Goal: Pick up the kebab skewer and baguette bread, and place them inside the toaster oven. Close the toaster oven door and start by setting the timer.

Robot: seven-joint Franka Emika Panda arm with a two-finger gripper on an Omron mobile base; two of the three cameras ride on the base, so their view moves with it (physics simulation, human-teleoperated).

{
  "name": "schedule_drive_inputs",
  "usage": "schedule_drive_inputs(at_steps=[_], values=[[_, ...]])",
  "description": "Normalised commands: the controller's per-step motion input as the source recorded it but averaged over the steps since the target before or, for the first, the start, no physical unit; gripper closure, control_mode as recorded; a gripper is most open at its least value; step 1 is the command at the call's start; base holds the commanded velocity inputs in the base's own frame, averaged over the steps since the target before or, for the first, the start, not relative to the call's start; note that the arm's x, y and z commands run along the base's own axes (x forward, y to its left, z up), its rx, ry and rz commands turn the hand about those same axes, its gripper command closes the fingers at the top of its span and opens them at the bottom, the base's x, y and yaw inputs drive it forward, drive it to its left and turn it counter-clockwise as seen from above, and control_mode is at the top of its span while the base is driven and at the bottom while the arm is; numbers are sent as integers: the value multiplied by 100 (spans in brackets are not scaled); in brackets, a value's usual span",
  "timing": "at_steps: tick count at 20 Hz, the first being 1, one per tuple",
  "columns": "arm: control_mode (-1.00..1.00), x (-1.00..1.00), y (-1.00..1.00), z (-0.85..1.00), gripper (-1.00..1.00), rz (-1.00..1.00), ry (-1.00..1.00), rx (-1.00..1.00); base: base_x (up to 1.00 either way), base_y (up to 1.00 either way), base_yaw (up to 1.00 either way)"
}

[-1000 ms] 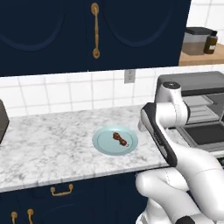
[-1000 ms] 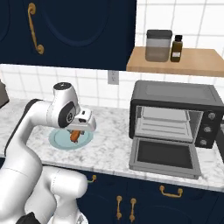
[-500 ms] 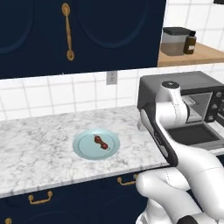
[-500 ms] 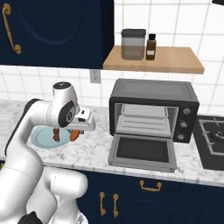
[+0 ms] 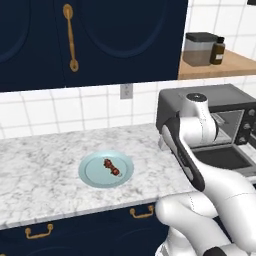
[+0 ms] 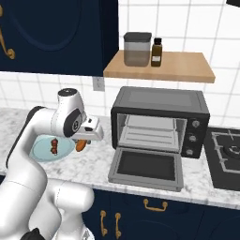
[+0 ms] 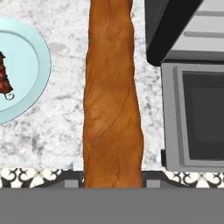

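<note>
Rolled rightward toward the toaster oven (image 6: 159, 125), its door (image 6: 146, 168) down, pincer (image 6: 83, 140) clamped on baguette bread (image 7: 113, 100) above the tabletop (image 5: 45, 165); kebab skewer (image 5: 111, 168) left on plate (image 5: 95, 176), door and timer pending.

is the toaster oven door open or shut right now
Open. The toaster oven door lies dropped flat on the counter in front of the toaster oven, exposing its wire rack.
</note>
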Motion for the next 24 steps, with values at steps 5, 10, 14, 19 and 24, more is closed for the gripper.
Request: schedule_drive_inputs(at_steps=[5, 10, 14, 19, 24], values=[[100, 0, 0, 0, 100, 0, 0, 0, 38, -9, 3], [100, 0, 0, 0, 100, 0, 0, 0, 21, 0, 0], [-100, 26, -7, 0, 100, 0, 0, 0, 0, 0, 0], [-100, -4, -98, 0, 100, 7, 0, 0, 0, 0, 0], [-100, -39, -100, 0, 100, 4, -7, 0, 0, 0, 0]])
